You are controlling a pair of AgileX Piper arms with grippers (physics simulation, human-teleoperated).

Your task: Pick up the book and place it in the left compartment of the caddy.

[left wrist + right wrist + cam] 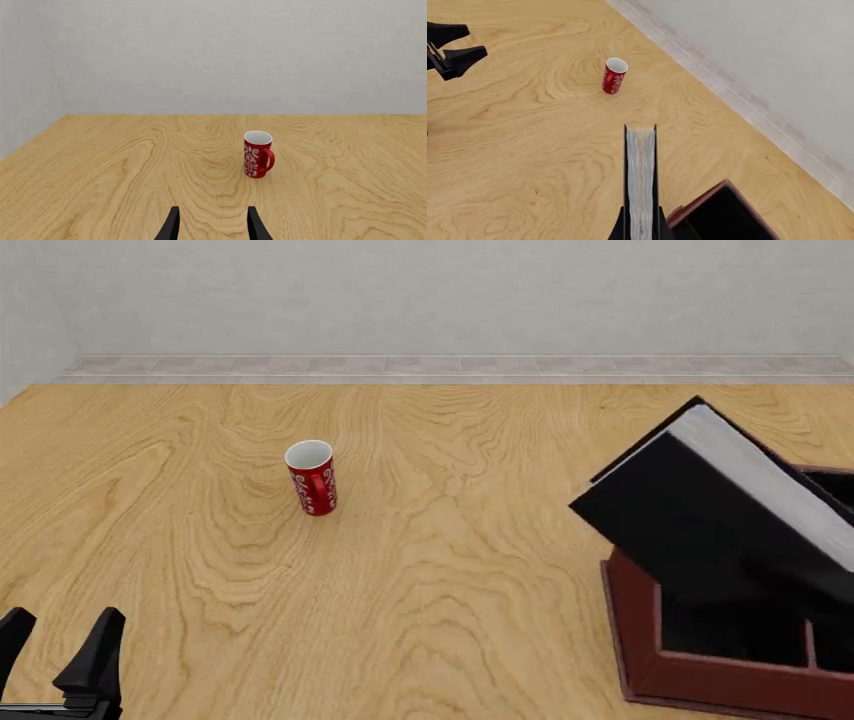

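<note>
Presumably gripped: one book (694, 520)

A bare, staged test room, rendered rather than lived in. A broad wood-grain worktop (441, 570) fills nearly everything, ending at a blank pale grey wall (427, 295) with a strip of pale tiles (441, 367) along its foot. No furniture or windows show. A patterned red cup (311, 478) stands on the wood, well ahead of the left hand (60, 645).
</note>
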